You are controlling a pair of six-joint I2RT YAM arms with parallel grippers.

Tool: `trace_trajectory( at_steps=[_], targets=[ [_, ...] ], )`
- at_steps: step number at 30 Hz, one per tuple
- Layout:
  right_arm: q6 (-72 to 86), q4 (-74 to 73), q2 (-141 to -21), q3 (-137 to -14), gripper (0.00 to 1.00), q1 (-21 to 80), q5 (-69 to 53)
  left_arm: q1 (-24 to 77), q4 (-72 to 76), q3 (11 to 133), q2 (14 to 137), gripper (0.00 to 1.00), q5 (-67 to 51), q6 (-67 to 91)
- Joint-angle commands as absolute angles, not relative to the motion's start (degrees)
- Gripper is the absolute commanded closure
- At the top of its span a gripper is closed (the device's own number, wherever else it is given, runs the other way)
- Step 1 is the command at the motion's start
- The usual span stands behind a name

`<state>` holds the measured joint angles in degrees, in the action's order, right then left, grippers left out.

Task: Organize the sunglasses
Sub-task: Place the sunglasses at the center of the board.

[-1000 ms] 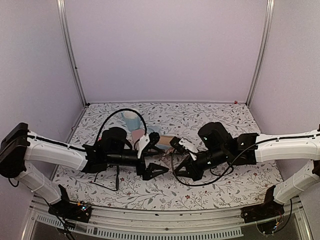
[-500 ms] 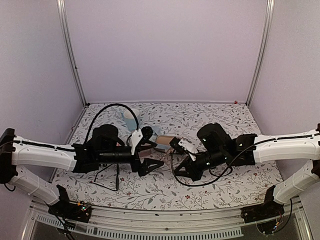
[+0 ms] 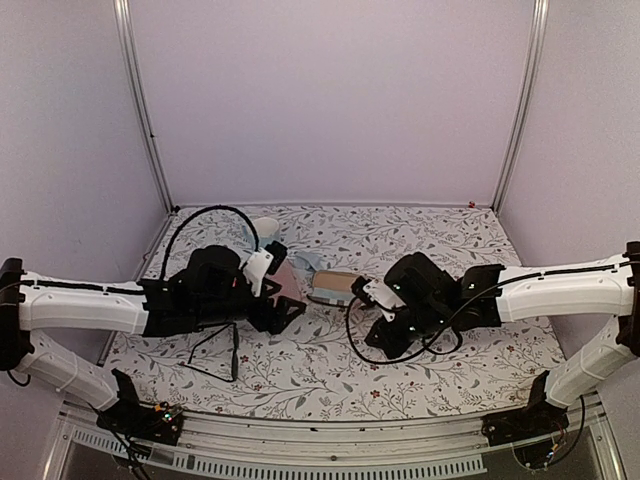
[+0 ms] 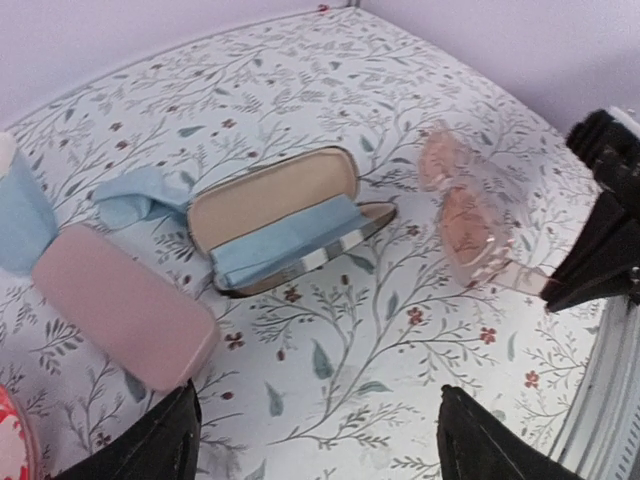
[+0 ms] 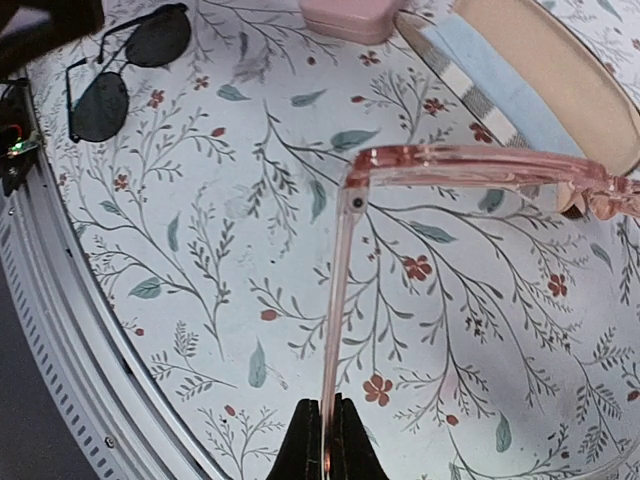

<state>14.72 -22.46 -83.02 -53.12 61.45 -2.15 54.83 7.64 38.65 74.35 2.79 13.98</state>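
The pale pink translucent sunglasses hang unfolded just above the table, right of the open case. My right gripper is shut on the end of one temple arm; the gripper also shows in the top view. The same glasses show in the left wrist view. The thin black wire-frame sunglasses lie flat on the table near the front edge, left of centre. My left gripper is open and empty, well above the table by the pink case.
An open striped case with tan lining holds a blue cloth. The shut pink case lies to its left. Another blue cloth and a pale blue cup sit behind. A red patterned object shows at the corner.
My left arm has pulled back to the left and away from the open case, jaws still open. My right gripper has shifted slightly with the pink sunglasses in it.
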Motion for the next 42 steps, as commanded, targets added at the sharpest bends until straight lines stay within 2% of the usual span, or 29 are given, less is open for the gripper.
trace_trajectory(
  at_steps=[1,6,15,18,22,24,26,30,34,42],
  targets=[
    [20.5,-30.7,-83.3,-52.8,1.0,60.1,6.2,49.9,-5.7,40.8,72.7,0.17,10.5,21.0],
    [24.6,-31.1,-83.3,-48.0,1.0,54.3,5.1,46.1,-15.2,38.9,71.4,0.16,11.4,25.8],
    [23.9,-28.5,-85.7,-43.7,0.99,48.1,3.9,38.8,-17.0,32.1,67.7,0.15,10.3,31.0],
    [23.3,-26.7,-86.2,-42.7,0.94,47.4,2.3,35.2,-15.4,29.5,67.4,0.14,7.2,31.5],
    [23.0,-25.6,-86.2,-42.6,0.82,47.3,1.6,32.6,-15.0,27.8,67.9,0.13,5.5,31.6],
    [22.8,-25.2,-85.8,-42.7,0.74,47.3,0.9,32.0,-14.5,27.1,68.1,0.15,4.3,31.7],
    [22.5,-25.1,-85.7,-42.7,0.7,47.3,1.1,31.8,-14.4,26.6,68.4,0.18,3.5,31.9],
    [22.2,-24.9,-85.6,-43.2,0.67,47.2,0.7,31.8,-13.5,25.1,65.9,0.22,1.3,33.1],
    [21.9,-24.8,-86.3,-43.8,0.66,47.2,0.4,31.8,-13.5,23.7,61.8,0.23,0.3,35.0],
    [21.4,-24.4,-86.4,-44.4,0.65,47.2,-0.5,31.6,-15.3,21.0,56.1,0.14,1.4,38.2]
  ],
)
